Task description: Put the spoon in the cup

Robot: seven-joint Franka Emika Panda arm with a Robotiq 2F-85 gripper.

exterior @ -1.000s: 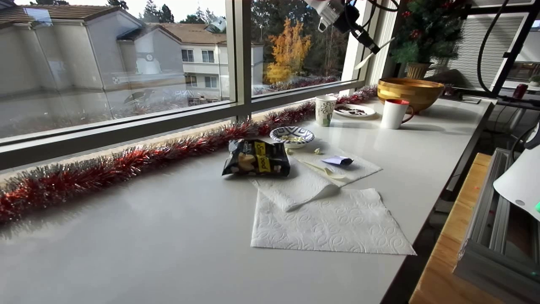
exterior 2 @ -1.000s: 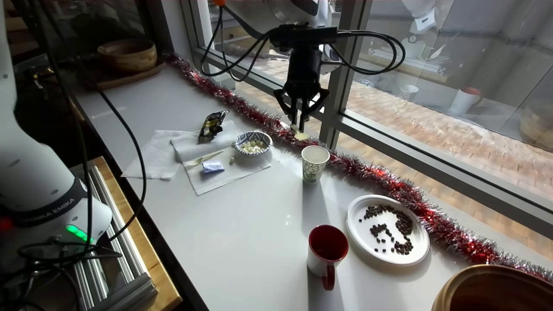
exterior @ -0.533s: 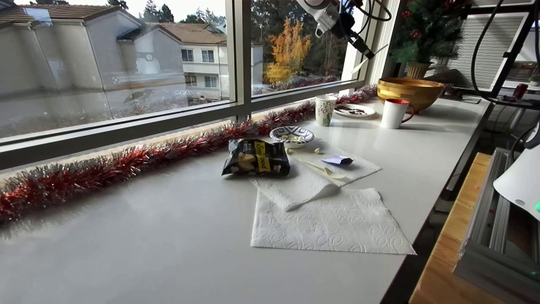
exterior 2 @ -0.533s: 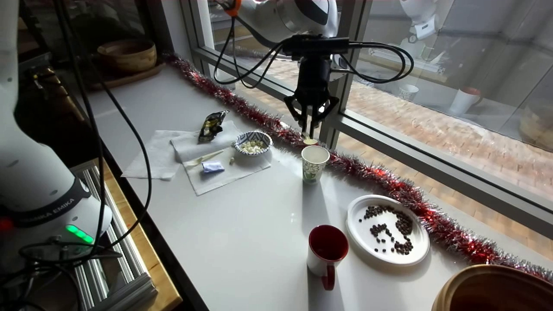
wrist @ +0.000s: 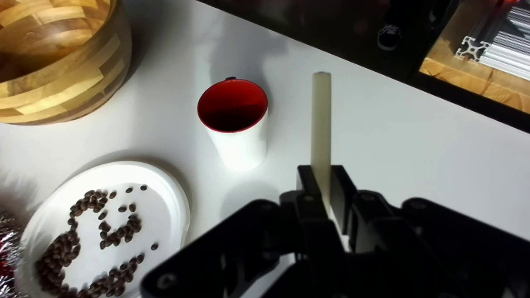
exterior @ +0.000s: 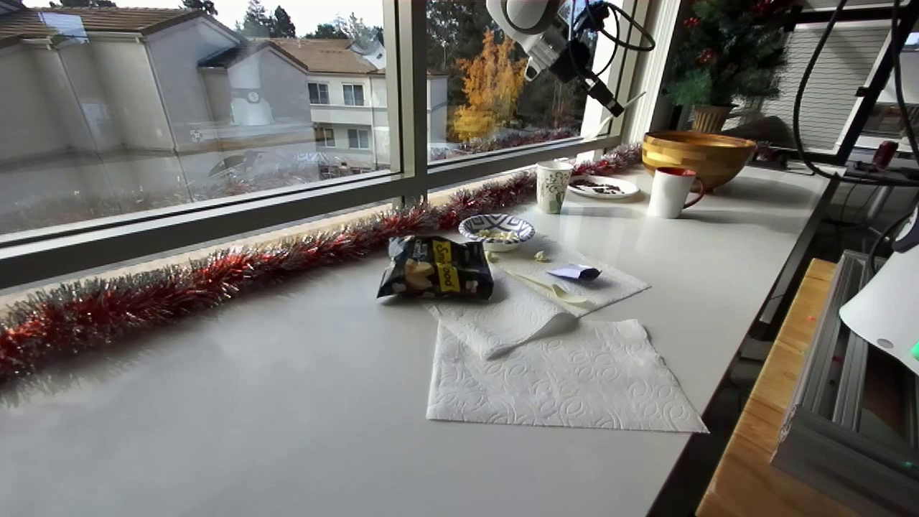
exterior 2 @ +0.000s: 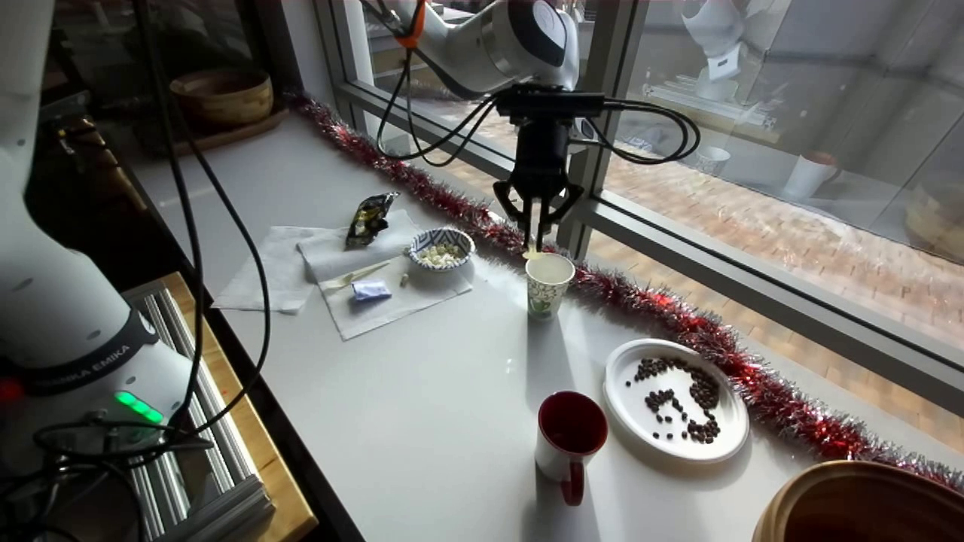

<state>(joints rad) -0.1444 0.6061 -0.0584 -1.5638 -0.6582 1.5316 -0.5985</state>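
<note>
My gripper is shut on a pale spoon, held in the air and tilted. In the wrist view the spoon's handle sticks out past the fingertips; its bowl end is hidden there. In an exterior view the spoon's bowl end hangs down to the left below the gripper. A patterned paper cup stands upright on the table; the spoon's bowl appears just behind its rim, apart from it in an exterior view. A white mug with red inside stands upright nearby.
A white plate with coffee beans and a wooden bowl stand near the mug. A popcorn bowl, black snack bag, paper towels and another pale utensil lie farther along. Tinsel lines the window.
My gripper has moved down with the spoon, and to the left in an exterior view. The spoon's bowl is now closer to the paper cup's rim. The cup and mug have not moved.
</note>
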